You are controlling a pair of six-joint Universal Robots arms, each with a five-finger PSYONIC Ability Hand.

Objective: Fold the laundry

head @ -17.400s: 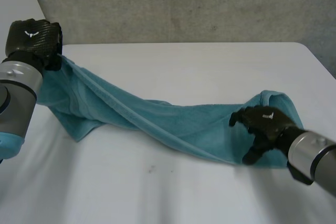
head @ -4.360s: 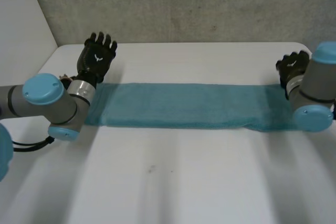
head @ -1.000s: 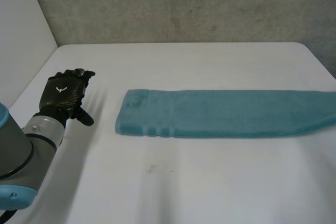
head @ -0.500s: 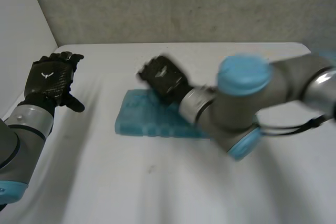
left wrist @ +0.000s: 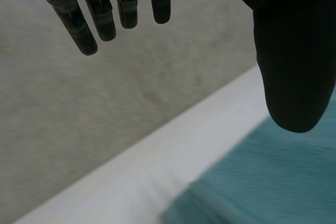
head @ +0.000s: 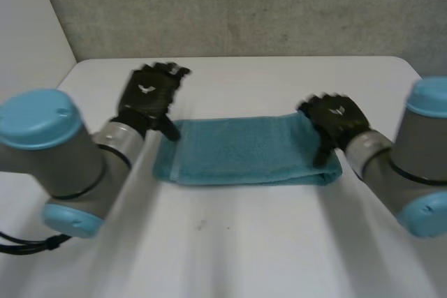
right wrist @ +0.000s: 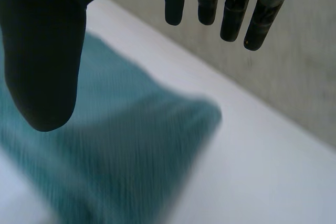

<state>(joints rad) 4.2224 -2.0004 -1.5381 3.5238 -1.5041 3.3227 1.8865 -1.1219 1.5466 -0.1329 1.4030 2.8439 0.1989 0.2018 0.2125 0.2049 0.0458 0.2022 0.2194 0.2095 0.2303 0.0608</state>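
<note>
The towel (head: 244, 150) now lies folded to half its length on the worktop (head: 244, 242). The left robot hand (head: 147, 99) and right robot hand (head: 335, 120) flank it, fingers straight, holding nothing.

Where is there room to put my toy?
The bare table in front of the teal towel is widest; a narrower strip lies between towel and wall. The towel's ends are crowded by the left hand and right hand.
</note>
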